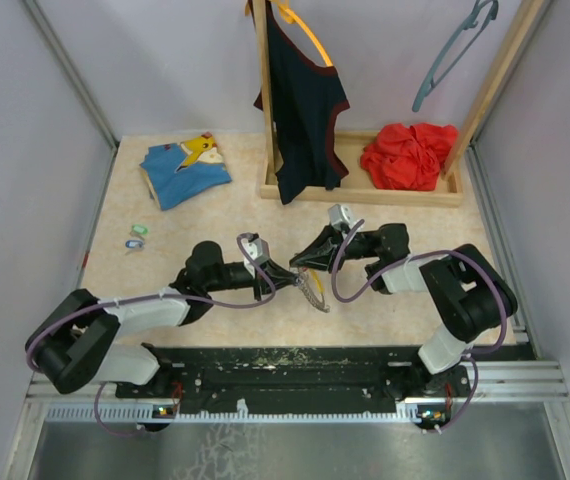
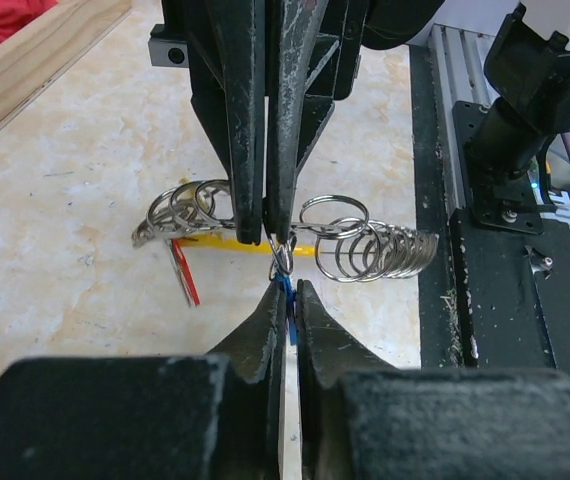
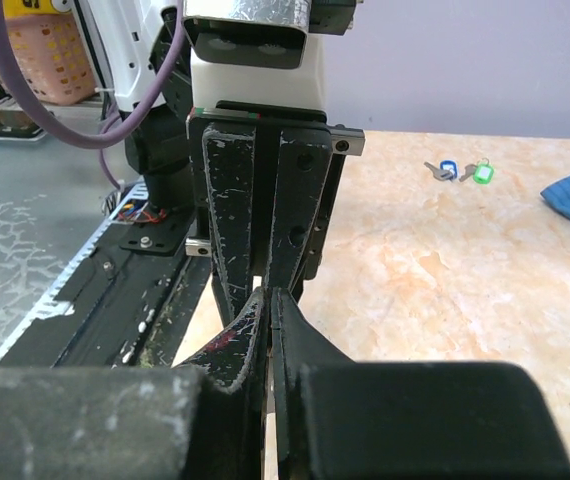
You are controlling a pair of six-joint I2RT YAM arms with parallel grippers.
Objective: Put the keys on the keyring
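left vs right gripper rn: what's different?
Load: the left gripper is shut on a small blue tag. The right gripper is shut on the keyring, pinching its chain of wire loops.
Approach: the left gripper reaches in from the left side of the table, the right gripper from the right.
Shared: both are shut, and their tips nearly meet mid-table.
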